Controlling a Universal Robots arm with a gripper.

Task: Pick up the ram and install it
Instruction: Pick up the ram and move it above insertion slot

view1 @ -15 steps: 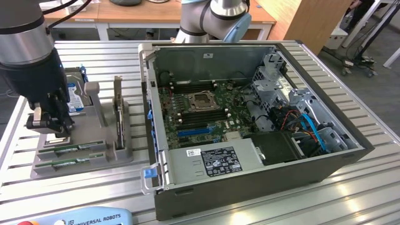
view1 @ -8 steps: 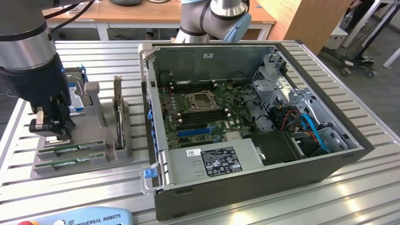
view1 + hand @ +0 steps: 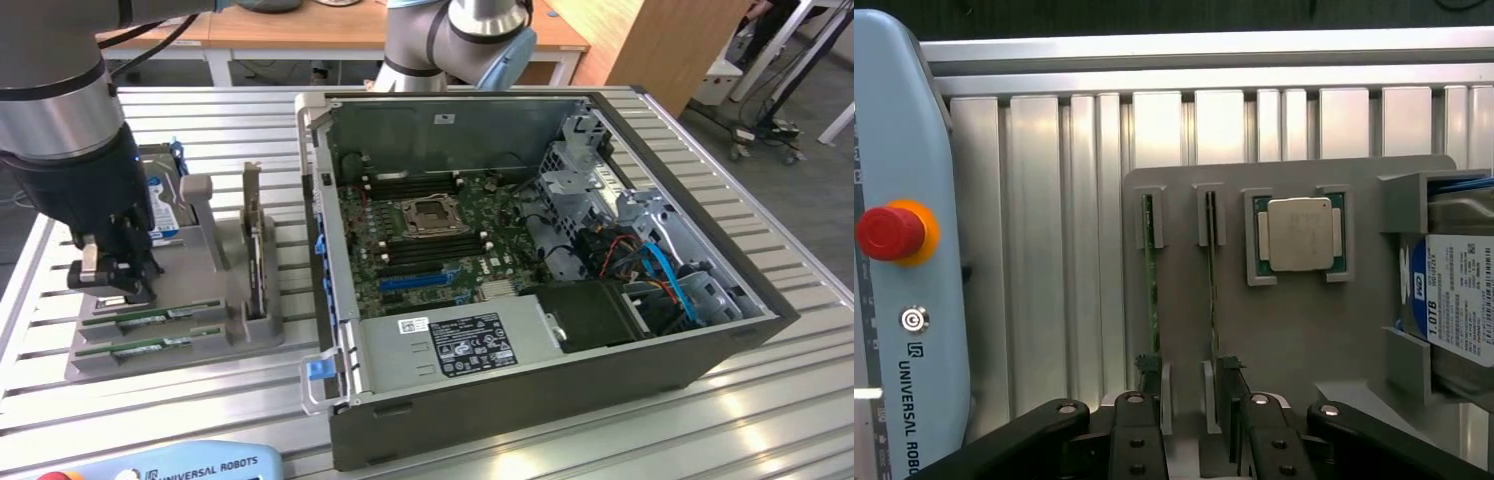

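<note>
Where the items are ranked from largest to smallest, the count is as follows.

- One slatted metal table (image 3: 747, 400), on which everything else is set.
- One open computer case (image 3: 534, 400), placed toward the exterior view's right. One green circuit board (image 3: 400, 250) is exposed inside it, and one labelled silver box (image 3: 454, 345) is mounted at its near edge.
- One robot arm (image 3: 67, 120), seen at the exterior view's left above the holder.
- One pale blue control pendant (image 3: 899, 120), laid on the table near the holder. One red button (image 3: 892, 232) is carried on it.
- One grey holder (image 3: 1294, 340), set on the table beside the case.
- One hard drive (image 3: 1459, 300), stood on edge in a slot at one end of the holder.
- Two ram sticks (image 3: 1150, 270), kept on edge in two parallel slots of the holder, side by side and apart. Neither is lifted out.
- One square silver processor (image 3: 1301, 235), seated flat in a recess between the ram sticks and the hard drive.
- One gripper (image 3: 1189, 375), held low over one end of the ram slots. Its two fingers (image 3: 1144, 425) are spread and nothing is pinched. One stick is seen in the gap between them and the other in line with one finger; contact cannot be told.
</note>
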